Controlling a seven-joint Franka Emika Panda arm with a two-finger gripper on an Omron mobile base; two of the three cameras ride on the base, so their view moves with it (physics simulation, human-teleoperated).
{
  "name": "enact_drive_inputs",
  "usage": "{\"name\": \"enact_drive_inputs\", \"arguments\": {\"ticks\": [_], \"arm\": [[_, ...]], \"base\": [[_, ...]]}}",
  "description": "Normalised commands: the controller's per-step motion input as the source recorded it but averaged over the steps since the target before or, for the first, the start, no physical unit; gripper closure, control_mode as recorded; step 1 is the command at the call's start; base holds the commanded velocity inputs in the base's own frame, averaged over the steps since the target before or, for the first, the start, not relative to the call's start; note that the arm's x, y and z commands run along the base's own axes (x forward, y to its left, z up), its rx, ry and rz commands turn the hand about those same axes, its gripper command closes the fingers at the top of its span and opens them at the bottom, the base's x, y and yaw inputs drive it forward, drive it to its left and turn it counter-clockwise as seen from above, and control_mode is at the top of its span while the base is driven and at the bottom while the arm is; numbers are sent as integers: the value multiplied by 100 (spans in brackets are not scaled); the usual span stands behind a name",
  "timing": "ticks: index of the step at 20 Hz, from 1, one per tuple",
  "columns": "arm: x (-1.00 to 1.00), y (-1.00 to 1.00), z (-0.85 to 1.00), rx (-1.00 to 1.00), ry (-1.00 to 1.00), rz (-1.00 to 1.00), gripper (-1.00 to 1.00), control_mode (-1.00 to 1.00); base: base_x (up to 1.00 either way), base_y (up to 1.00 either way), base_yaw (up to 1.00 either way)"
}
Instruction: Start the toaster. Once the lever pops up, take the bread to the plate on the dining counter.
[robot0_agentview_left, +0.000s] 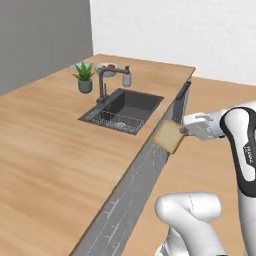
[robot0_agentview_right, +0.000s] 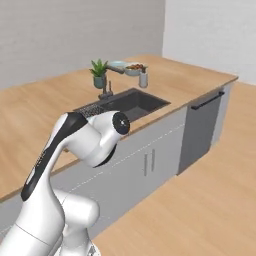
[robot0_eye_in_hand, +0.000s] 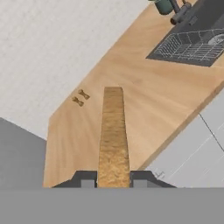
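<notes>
A long light wooden worktop (robot0_agentview_left: 55, 150) with a sunken sink (robot0_agentview_left: 123, 110) runs leftward past pale grey cabinet fronts. The pincer (robot0_agentview_left: 183, 131) is clenched on the bread (robot0_agentview_left: 169, 136), carried off the worktop's near edge, its long axis pointing out ahead of the fingertips (robot0_eye_in_hand: 87, 179). The light-blue plate (robot0_agentview_right: 117, 64) lies far beyond the sink.

Bread up in the air

The tan bread (robot0_agentview_left: 170, 136) is pinched between the jaws, standing on edge, sticking out in front of the desk (robot0_agentview_left: 50, 160).
</notes>
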Motion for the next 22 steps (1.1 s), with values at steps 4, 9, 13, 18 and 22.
{"name": "enact_drive_inputs", "arguments": {"ticks": [4,9,13,18,22], "arm": [[0,0,0,0,0,0,100,100],[0,0,0,0,0,0,100,100],[0,0,0,0,0,0,100,100],[0,0,0,0,0,0,100,100],[0,0,0,0,0,0,100,100]], "base": [[1,1,57],[0,0,54],[0,0,54],[-1,0,55],[-12,1,53]]}}
